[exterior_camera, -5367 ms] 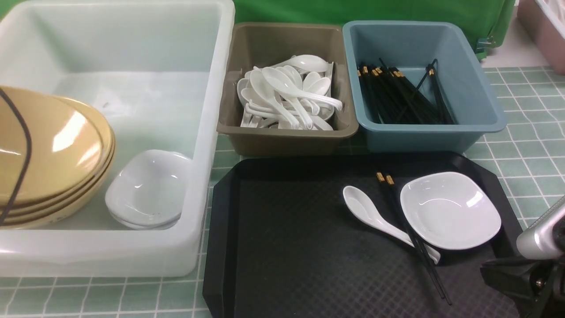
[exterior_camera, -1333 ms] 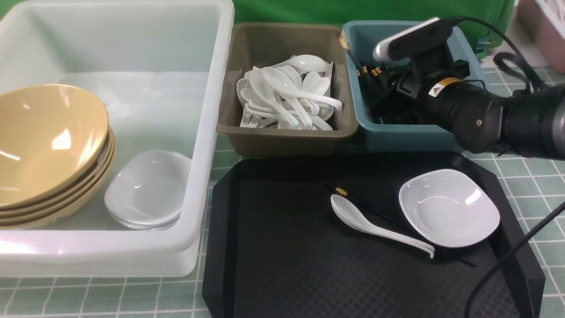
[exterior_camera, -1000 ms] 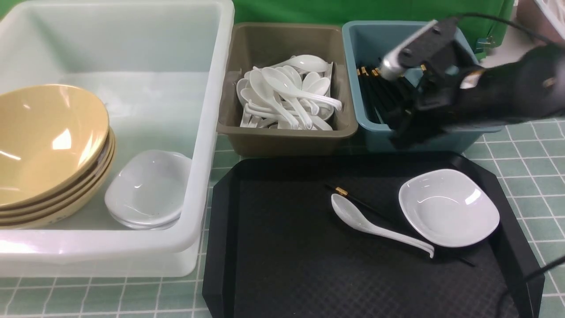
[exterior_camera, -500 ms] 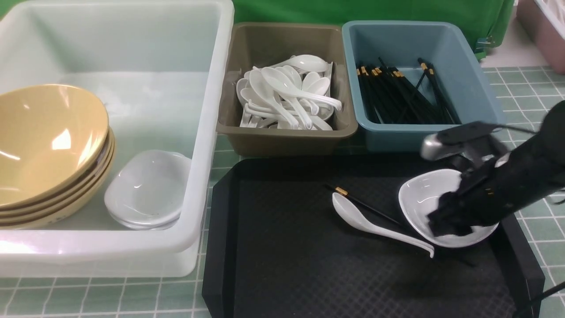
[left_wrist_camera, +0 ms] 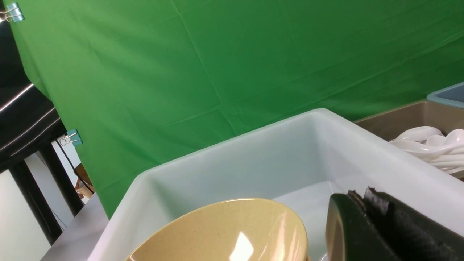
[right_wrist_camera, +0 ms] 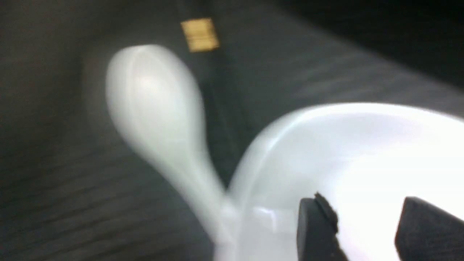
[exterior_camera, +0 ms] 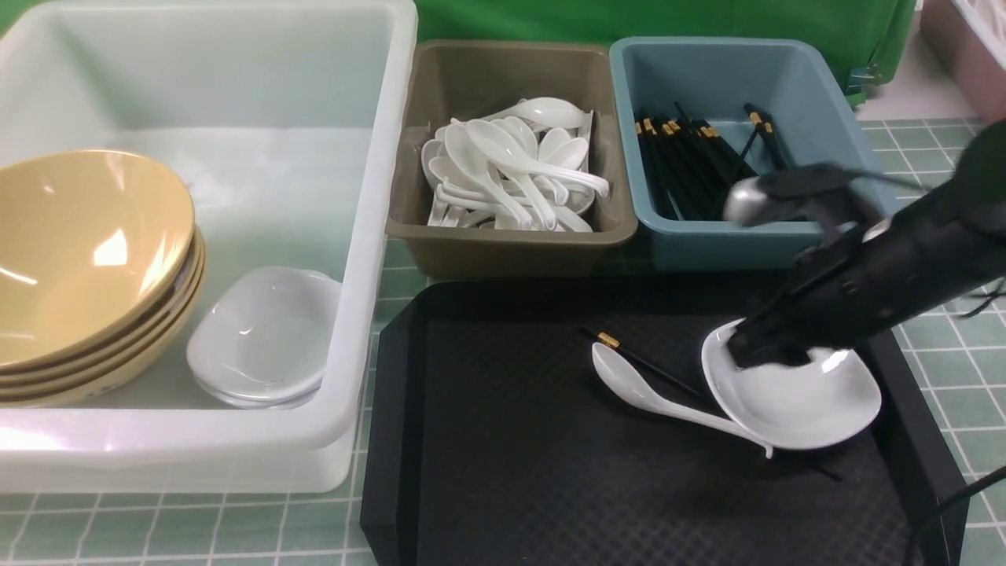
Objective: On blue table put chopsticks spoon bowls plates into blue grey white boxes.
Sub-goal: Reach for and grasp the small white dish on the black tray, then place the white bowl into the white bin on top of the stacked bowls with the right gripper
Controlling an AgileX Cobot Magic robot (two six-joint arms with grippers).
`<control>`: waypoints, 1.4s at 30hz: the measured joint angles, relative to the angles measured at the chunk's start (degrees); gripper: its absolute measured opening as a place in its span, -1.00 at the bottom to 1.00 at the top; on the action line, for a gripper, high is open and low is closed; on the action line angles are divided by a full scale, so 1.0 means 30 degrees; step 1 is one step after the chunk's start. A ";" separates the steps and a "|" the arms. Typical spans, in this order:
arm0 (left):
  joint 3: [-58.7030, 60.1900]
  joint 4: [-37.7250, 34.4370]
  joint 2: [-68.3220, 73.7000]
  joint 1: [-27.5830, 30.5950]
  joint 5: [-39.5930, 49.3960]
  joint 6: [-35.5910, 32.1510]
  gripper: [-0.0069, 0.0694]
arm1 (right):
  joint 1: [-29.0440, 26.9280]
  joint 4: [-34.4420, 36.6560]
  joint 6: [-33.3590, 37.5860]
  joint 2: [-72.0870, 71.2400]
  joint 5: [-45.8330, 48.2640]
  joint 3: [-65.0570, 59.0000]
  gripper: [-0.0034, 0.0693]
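A small white plate (exterior_camera: 809, 401) lies on the right of the black tray, its rim against the handle of a white spoon (exterior_camera: 629, 381). One black chopstick (exterior_camera: 607, 339) with a gold band lies behind the spoon. My right gripper (exterior_camera: 758, 352) is open, its fingertips down inside the plate's (right_wrist_camera: 326, 152) far-left part, with the spoon (right_wrist_camera: 152, 94) and chopstick (right_wrist_camera: 199, 34) beyond. My right gripper (right_wrist_camera: 362, 206) holds nothing. My left gripper (left_wrist_camera: 362, 195) is shut and empty, in front of the white box (left_wrist_camera: 253, 137).
The white box (exterior_camera: 377, 236) holds stacked tan bowls (exterior_camera: 86, 259) and small plates (exterior_camera: 263, 338). The grey box (exterior_camera: 511, 240) is full of spoons (exterior_camera: 511, 169); the blue box (exterior_camera: 857, 165) holds chopsticks (exterior_camera: 692, 169). The black tray (exterior_camera: 511, 440) lies on the blue table (exterior_camera: 935, 275).
My right arm has swung from over the blue box down to the tray and into the plate. The plate has slid slightly left and forward against the spoon handle. The left arm has moved across and risen a little.
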State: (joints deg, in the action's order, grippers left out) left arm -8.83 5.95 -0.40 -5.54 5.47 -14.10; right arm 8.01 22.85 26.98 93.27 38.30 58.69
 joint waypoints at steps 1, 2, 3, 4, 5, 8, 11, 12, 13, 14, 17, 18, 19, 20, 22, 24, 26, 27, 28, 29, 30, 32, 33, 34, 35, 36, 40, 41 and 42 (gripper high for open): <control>0.0000 0.0000 0.0000 0.0000 0.0000 0.0000 -0.81 | -0.0528 -0.0450 -0.0363 0.0099 -0.0211 0.0000 0.04; 0.0000 0.0000 0.0000 0.0000 0.0000 0.0000 -0.81 | -0.0933 -0.0735 -0.0697 0.0174 -0.0450 0.0000 0.04; 0.0000 0.0000 0.0000 0.0000 0.0000 0.0000 -0.81 | -0.1301 -0.0853 -0.0886 0.0297 -0.0566 0.0000 0.05; 0.0000 0.0000 0.0000 0.0000 0.0000 0.0000 -0.81 | -0.1699 -0.0996 -0.1078 0.0456 -0.0755 0.0000 0.05; 0.0000 0.0000 0.0000 0.0000 0.0000 0.0000 -0.81 | -0.1927 -0.1050 -0.1134 0.0593 -0.0849 0.0000 0.05; 0.0000 0.0000 0.0000 0.0000 0.0000 0.0000 -0.81 | -0.2150 -0.1113 -0.1299 0.0926 -0.0910 0.0000 0.05; 0.0000 0.0000 0.0000 0.0000 -0.0017 0.0000 -0.81 | -0.1992 -0.1120 -0.1415 0.1643 -0.0858 0.0000 0.05; 0.0000 0.0000 0.0000 0.0000 -0.0002 0.0000 -0.81 | -0.1889 -0.1100 -0.1415 0.1832 -0.0858 0.0000 0.05; 0.0000 0.0000 0.0000 0.0000 -0.0002 0.0000 -0.81 | -0.1798 -0.1054 -0.1415 0.2055 -0.0858 0.0000 0.05; 0.0000 0.0000 0.0000 0.0000 -0.0002 0.0000 -0.81 | -0.1699 -0.0973 -0.1415 0.2252 -0.0858 0.0000 0.05; 0.0000 0.0000 0.0000 0.0000 -0.0002 0.0000 -0.81 | -0.1563 -0.0640 -0.1415 0.2827 -0.0851 0.0000 0.05; 0.0000 0.0000 0.0000 0.0000 -0.0002 0.0000 -0.81 | -0.1485 -0.0543 -0.1376 0.2993 -0.0813 0.0000 0.03; 0.0000 0.0000 0.0000 0.0000 -0.0002 0.0000 -0.81 | -0.1462 -0.0511 -0.1353 0.3078 -0.0816 0.0000 0.01; 0.0000 0.0000 0.0000 0.0000 -0.0002 0.0000 -0.81 | -0.1415 -0.0431 -0.1281 0.3146 -0.0761 0.0015 -0.06; 0.0000 0.0000 0.0000 0.0000 -0.0002 0.0000 -0.81 | -0.1342 -0.0410 -0.1083 0.3144 -0.0605 0.0040 -0.16; 0.0000 0.0000 0.0000 0.0000 -0.0002 0.0000 -0.81 | -0.1336 -0.0137 -0.0939 0.3054 -0.0198 0.0202 -0.31; 0.0000 0.0000 0.0000 0.0000 -0.0002 0.0000 -0.81 | -0.1320 0.0058 -0.0922 0.2730 0.0510 0.0428 -0.44; 0.0000 0.0000 0.0000 0.0000 -0.0002 0.0000 -0.81 | -0.1320 0.0139 -0.0922 0.2496 0.0802 0.0544 -0.47; 0.0000 0.0000 0.0000 0.0000 -0.0002 0.0000 -0.81 | -0.1320 0.0372 -0.0840 0.2190 0.1234 0.0700 -0.55; 0.0000 0.0000 0.0000 0.0000 -0.0002 0.0000 -0.81 | -0.1316 0.0865 -0.0470 0.1816 0.1739 0.0896 -0.64; 0.0000 0.0000 0.0000 0.0000 -0.0002 0.0000 -0.81 | -0.1299 0.1626 0.0213 0.1377 0.2345 0.1203 -0.71; 0.0000 0.0000 0.0000 0.0000 -0.0002 0.0000 -0.81 | -0.1260 0.3201 0.1117 0.0621 0.3010 0.1700 -0.72; 0.0000 0.0000 0.0000 0.0000 -0.0002 0.0000 -0.81 | -0.1131 0.4406 0.1878 0.0112 0.3439 0.2044 -0.72; 0.0000 0.0000 0.0000 0.0000 -0.0002 0.0000 -0.81 | -0.0781 0.5719 0.2580 -0.0474 0.3637 0.2431 -0.72; 0.0000 0.0000 0.0000 0.0000 -0.0002 0.0000 -0.81 | -0.0429 0.6808 0.3169 -0.0817 0.3699 0.2764 -0.72; 0.0000 0.0000 0.0000 0.0000 -0.0002 0.0000 -0.81 | 0.0145 0.8476 0.4098 -0.1148 0.3698 0.3285 -0.72; 0.0000 0.0000 0.0000 0.0000 -0.0002 0.0000 -0.81 | 0.3330 1.4444 0.7813 -0.1316 0.3474 0.4458 -0.72; 0.0000 0.0000 0.0000 0.0000 -0.0002 0.0000 -0.81 | 0.4293 1.6460 0.9364 -0.1091 0.3317 0.4619 -0.72; 0.0000 0.0000 0.0000 0.0000 -0.0002 0.0000 -0.81 | 0.5423 1.8897 1.1532 -0.0679 0.3063 0.4791 -0.72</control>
State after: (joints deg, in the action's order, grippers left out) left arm -8.83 5.95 -0.40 -5.54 5.47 -14.10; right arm 24.28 79.54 61.58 91.24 47.48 73.07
